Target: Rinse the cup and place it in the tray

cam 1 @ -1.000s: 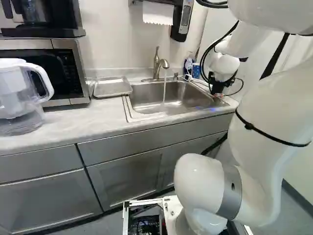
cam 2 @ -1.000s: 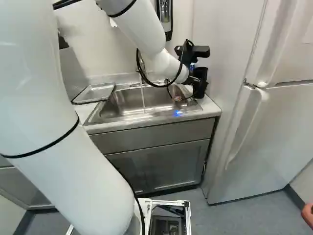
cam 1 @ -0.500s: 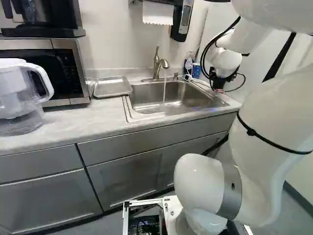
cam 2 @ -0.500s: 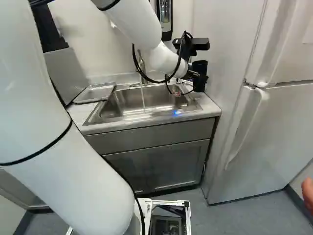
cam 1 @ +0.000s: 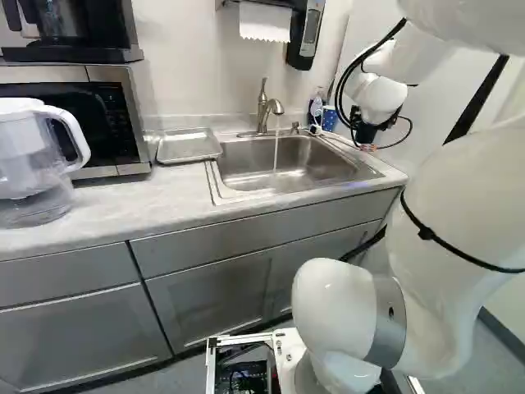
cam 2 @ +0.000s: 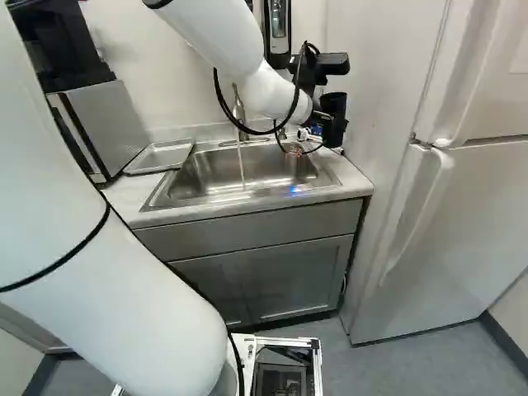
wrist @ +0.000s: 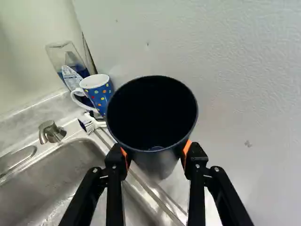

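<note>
Claw (cam 2: 332,132) clamped on dark cup (wrist: 151,117), seemingly empty, above sink's edge (wrist: 146,188), tap (cam 1: 264,107) running.

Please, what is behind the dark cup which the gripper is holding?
Behind the cup, held in the gripper, the wrist view shows a pale upright surface. The dotted mug and white brush peek out beside its rim; whatever more lies there is covered.

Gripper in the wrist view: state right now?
Gripper: closed on the dark cup, jaws touching it from two sides.
</note>
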